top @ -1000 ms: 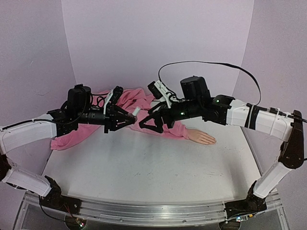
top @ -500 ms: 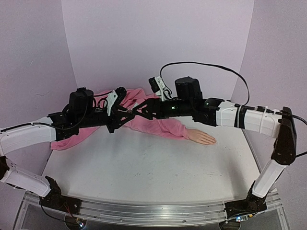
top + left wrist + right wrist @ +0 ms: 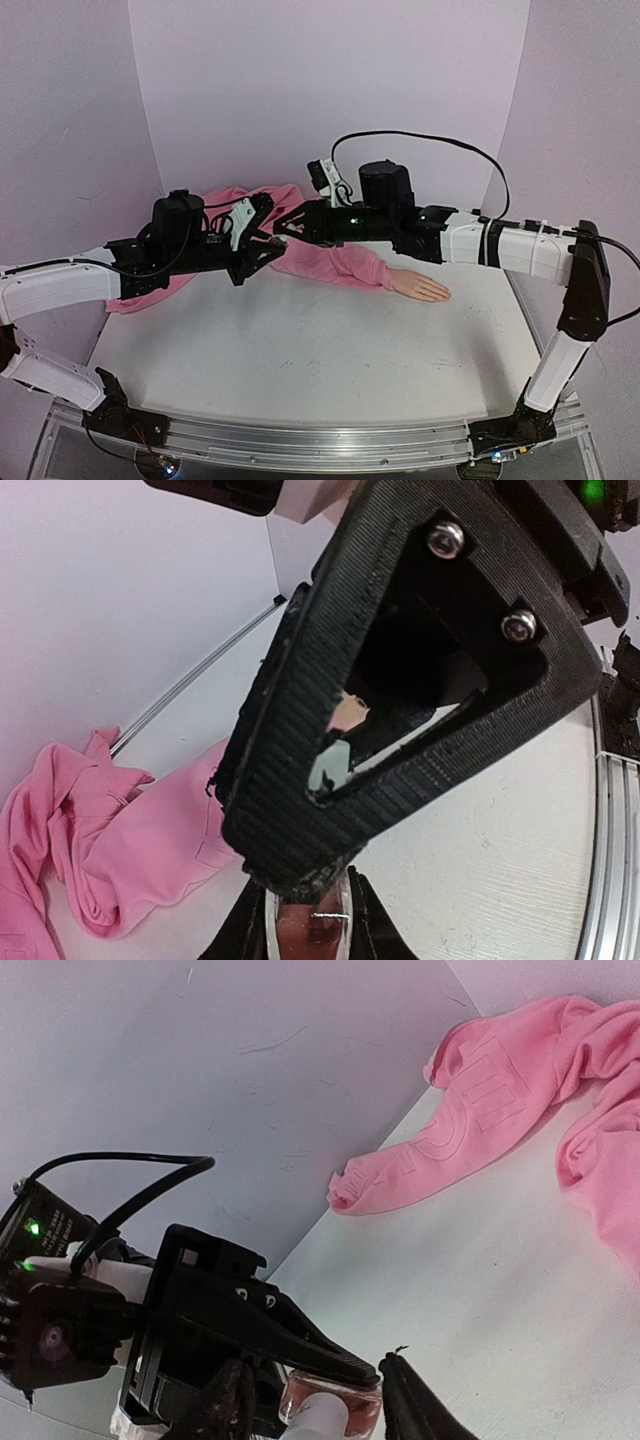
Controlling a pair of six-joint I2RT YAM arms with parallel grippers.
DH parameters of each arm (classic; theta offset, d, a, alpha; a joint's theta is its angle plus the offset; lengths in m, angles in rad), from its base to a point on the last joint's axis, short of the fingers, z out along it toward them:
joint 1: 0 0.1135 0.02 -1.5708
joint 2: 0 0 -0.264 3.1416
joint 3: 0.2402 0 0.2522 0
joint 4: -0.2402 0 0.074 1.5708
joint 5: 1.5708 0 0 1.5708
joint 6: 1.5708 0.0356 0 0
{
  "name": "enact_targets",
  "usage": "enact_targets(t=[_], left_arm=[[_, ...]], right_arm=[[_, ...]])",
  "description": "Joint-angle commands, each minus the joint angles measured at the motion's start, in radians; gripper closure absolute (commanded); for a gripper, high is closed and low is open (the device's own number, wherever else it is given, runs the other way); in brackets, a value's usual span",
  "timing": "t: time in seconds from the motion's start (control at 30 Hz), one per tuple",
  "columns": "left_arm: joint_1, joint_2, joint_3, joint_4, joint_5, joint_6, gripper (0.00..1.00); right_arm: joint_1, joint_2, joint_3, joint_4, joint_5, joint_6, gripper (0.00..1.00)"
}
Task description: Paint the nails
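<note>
The peach mannequin hand (image 3: 420, 287) lies flat on the table at the end of its pink sleeve (image 3: 340, 265); its nails are too small to make out. My left gripper (image 3: 262, 250) is shut on the small pinkish bottle (image 3: 308, 930), seen low in the left wrist view. My right gripper (image 3: 285, 228) meets it tip to tip above the sleeve. In the right wrist view the bottle's pale cap (image 3: 322, 1418) sits between my right gripper's (image 3: 318, 1405) fingers, with a small gap showing on each side. The right finger (image 3: 400, 680) fills most of the left wrist view.
A pink garment (image 3: 170, 280) is bunched along the back left of the white table (image 3: 300, 360), also seen as pink cloth (image 3: 500, 1090) by the wall. A black cable (image 3: 430, 140) loops above the right arm. Lilac walls close the back and sides.
My right gripper moved left to meet the left gripper, and its jaws narrowed from wide open to stand around the bottle's cap. The left gripper kept hold of the bottle.
</note>
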Motion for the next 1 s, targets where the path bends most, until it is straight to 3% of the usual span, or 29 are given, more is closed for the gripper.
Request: enact_targets(t=[0.0,0.33,0.4,0.47,0.53,0.63,0.67,0.77,0.9,0.93,0.97], left_arm=[[-0.002,-0.012,0.012,0.047,-0.011,0.005,1.00],[-0.001,-0.022,0.013,0.045,0.025,-0.027,1.00],[0.008,-0.027,0.014,0.044,0.097,-0.040,1.00],[0.047,-0.030,0.016,0.045,0.264,-0.078,1.00],[0.111,-0.020,0.027,0.047,0.511,-0.127,1.00],[0.158,0.006,0.052,0.045,0.808,-0.170,1.00],[0.163,0.010,0.059,0.044,0.868,-0.174,1.00],[0.165,0.014,0.065,0.044,0.938,-0.174,1.00],[0.165,0.008,0.059,0.045,0.906,-0.157,1.00],[0.165,0.005,0.059,0.045,0.881,-0.152,1.00],[0.164,0.001,0.055,0.044,0.842,-0.148,1.00]], right_arm=[[0.004,0.008,0.047,0.077,-0.039,0.017,0.62],[0.004,-0.002,0.022,0.080,-0.067,-0.017,0.82],[0.004,-0.002,0.023,0.080,-0.085,-0.042,0.90],[0.004,-0.014,0.022,0.074,-0.111,-0.099,1.00],[0.004,-0.035,0.010,0.073,-0.231,-0.231,1.00],[0.004,-0.057,-0.007,0.066,-0.660,-0.452,1.00],[0.004,-0.069,-0.020,0.059,-0.706,-0.485,1.00],[0.004,-0.095,-0.042,0.049,-0.731,-0.512,1.00],[0.005,-0.101,-0.041,0.027,-0.678,-0.499,1.00],[0.004,-0.108,-0.042,0.026,-0.629,-0.485,0.92],[0.004,-0.123,-0.044,0.023,-0.528,-0.466,0.75]])
